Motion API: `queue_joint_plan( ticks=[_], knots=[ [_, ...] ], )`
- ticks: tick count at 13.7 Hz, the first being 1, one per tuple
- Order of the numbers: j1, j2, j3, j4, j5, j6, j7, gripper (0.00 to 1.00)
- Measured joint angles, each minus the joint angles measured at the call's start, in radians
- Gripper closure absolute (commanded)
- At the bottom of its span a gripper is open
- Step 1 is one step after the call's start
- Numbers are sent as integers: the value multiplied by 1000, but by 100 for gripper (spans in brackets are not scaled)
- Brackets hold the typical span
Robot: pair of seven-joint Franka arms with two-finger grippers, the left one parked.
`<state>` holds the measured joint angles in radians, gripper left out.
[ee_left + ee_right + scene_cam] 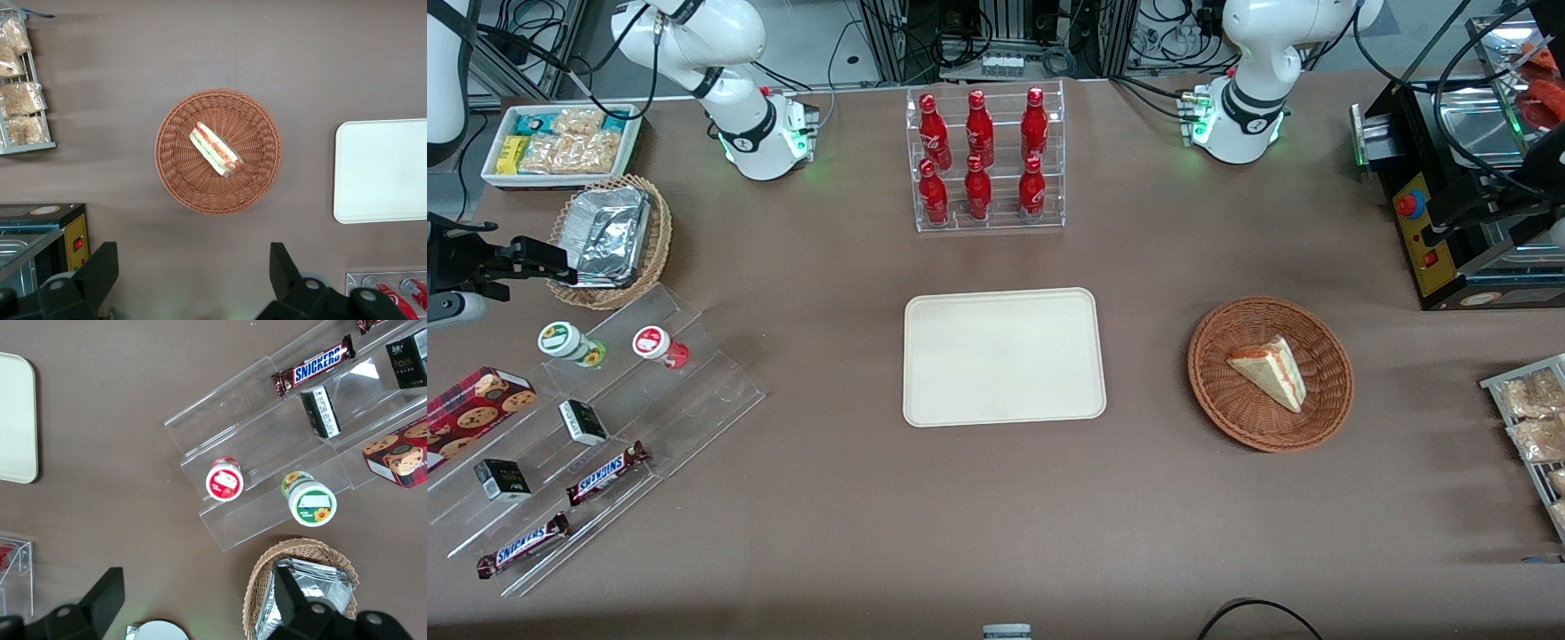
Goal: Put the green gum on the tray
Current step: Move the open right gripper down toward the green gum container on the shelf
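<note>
Nearest the front camera, 2 Snickers bars [607, 472] lie on the low steps of a clear acrylic stepped stand [694, 391] on the brown counter [996, 533]. On its top step stands the small green gum canister with a white lid [569, 343], beside a red-lidded canister [660, 347]. High above that step hangs the black end effector [193, 603], its 2 fingers spread wide and holding nothing. At mid-counter lies the large flat cream-beige rectangular tray [1004, 356], well apart from the gum.
</note>
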<state>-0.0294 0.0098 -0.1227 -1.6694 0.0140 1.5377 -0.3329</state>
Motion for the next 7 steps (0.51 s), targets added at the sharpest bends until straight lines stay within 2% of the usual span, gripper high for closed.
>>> queue_joint_plan(
  ticks=[7],
  knots=[
    [8,6,1,3,-5,1,2,0]
  ],
)
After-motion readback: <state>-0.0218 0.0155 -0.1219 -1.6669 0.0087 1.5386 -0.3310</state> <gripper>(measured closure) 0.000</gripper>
